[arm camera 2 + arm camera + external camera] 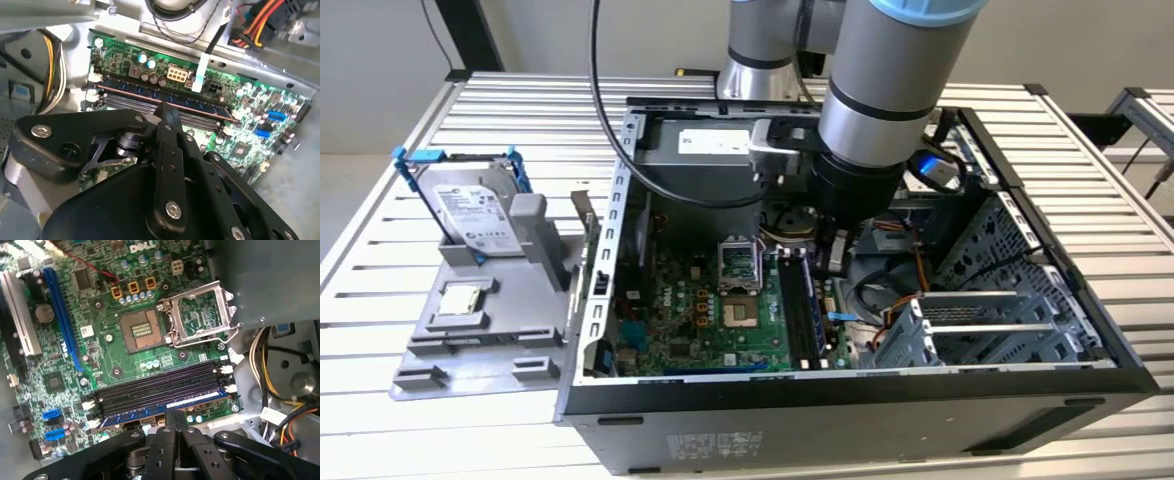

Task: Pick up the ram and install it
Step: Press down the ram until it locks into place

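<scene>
pincer [175, 422] clenched, tips down on ram [165, 408] | ram seated in outermost slot of motherboard [100, 315], 6 o'clock in first wrist view | risk: uneven push; one end left unlatched

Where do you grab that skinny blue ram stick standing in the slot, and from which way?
Take the ram by the middle of its long top edge, pinching its two flat faces, and come straight down from above. It stands on edge in the outermost slot, so only that top edge is free. The empty black slots crowd one side and white clips sit at the ends.
</scene>
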Controlling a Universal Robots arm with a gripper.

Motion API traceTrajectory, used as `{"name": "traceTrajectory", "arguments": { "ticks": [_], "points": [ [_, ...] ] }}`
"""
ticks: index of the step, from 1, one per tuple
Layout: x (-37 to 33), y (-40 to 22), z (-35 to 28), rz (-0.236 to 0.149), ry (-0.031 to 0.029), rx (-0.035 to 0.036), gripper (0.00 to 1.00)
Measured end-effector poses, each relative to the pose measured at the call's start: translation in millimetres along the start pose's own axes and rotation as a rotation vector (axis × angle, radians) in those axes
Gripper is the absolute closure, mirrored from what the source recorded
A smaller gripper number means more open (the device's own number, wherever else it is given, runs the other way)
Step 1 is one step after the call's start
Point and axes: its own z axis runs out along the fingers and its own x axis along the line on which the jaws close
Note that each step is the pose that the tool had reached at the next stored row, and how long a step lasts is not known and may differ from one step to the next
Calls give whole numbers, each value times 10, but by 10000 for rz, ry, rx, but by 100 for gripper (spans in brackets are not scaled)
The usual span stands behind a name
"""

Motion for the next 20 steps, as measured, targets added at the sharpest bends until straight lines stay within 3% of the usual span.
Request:
{"name": "traceTrajectory", "arguments": {
  "ticks": [4, 8, 13, 17, 20],
  "points": [
    [0, 0, 1, -715, -9, 18, 100],
    [1, 3, 4, -1139, -31, 93, 100],
    [15, 53, 5, -1294, -57, 227, 100],
    [19, 70, 9, -1342, -60, 230, 100],
    [19, 71, 10, -1598, -66, 230, 100]
  ]
}}
